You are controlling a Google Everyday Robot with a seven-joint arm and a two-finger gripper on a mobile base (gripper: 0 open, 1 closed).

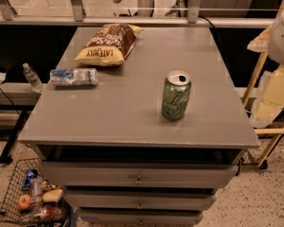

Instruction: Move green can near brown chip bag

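Note:
The green can stands upright on the grey cabinet top, right of the middle, with its silver top and pull tab showing. The brown chip bag lies flat at the back left of the top, well apart from the can. My open gripper is partly in view, with a pale rounded part of my arm, at the right edge, away from both things.
A blue-and-silver can lies on its side near the left edge, in front of the bag. A water bottle stands on a lower ledge at left. A wire basket with food sits on the floor. Wooden frames stand at right.

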